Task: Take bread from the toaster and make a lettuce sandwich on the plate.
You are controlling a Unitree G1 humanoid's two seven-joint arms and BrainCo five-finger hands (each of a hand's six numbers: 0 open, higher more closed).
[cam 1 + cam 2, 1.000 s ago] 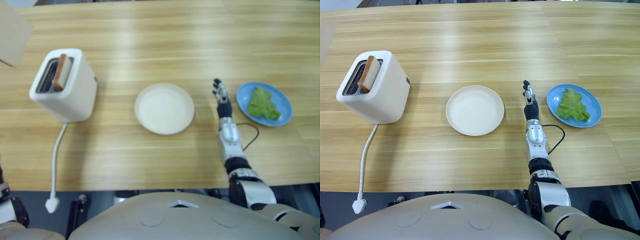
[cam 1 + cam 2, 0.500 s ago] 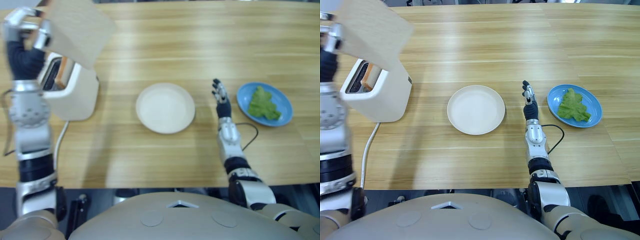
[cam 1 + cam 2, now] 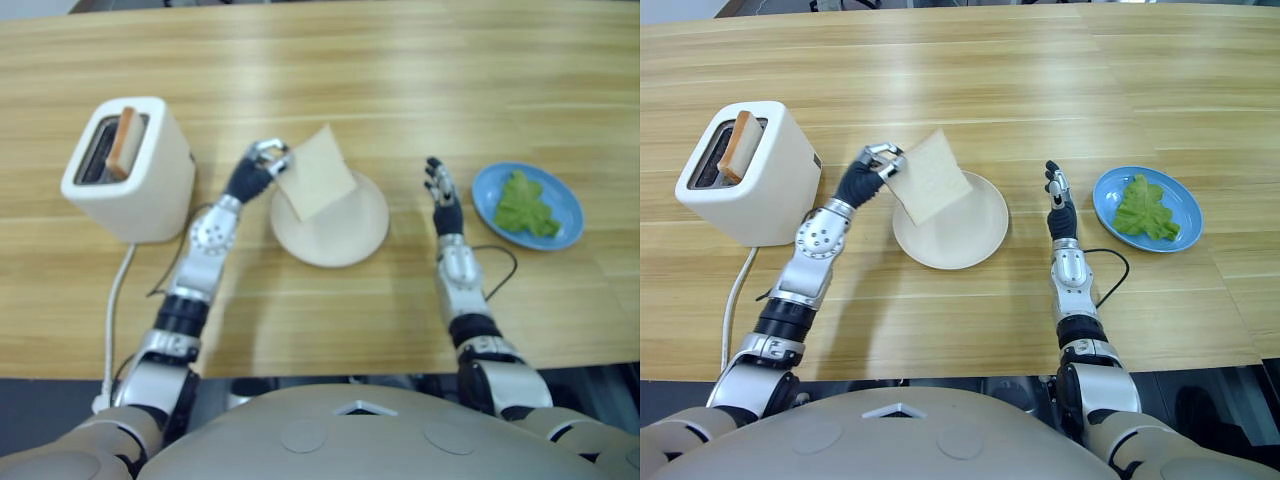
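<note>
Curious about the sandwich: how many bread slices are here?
2: one slice held by the left hand over the plate, another slice in the toaster; its dark slot may hide more.

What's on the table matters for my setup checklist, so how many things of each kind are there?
Toaster: 1
Bread slices: 2 (held slice in the left hand; other slice in the toaster)
Plates: 2 (cream plate; blue plate)
Lettuce: 1
Total: 6
</note>
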